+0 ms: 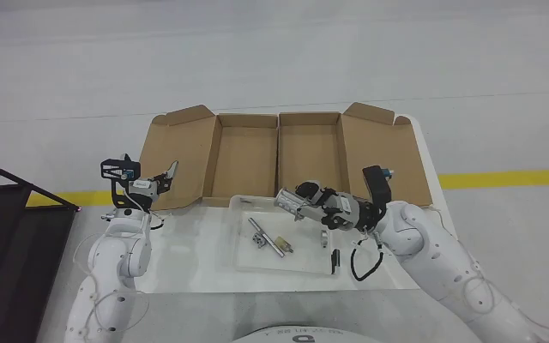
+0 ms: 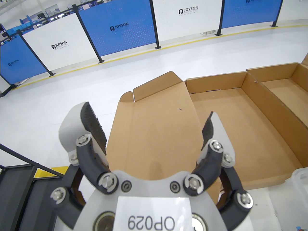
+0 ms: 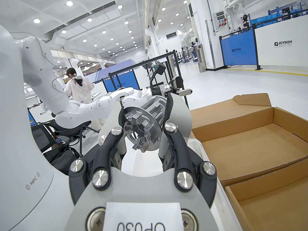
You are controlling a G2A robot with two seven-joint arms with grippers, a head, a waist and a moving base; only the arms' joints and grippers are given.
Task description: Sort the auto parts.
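Your right gripper (image 3: 144,111) clamped on flanged metal hub (image 3: 142,128), held above tray (image 1: 243,261) edge near cardboard boxes (image 1: 309,159); expect heavy, rigid, slick part; grip squarely across flange; left gripper (image 2: 154,126) spread, empty, beside boxes

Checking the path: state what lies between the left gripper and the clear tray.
Top view: the cardboard box's open flap and a strip of white table lie between left gripper and tray.
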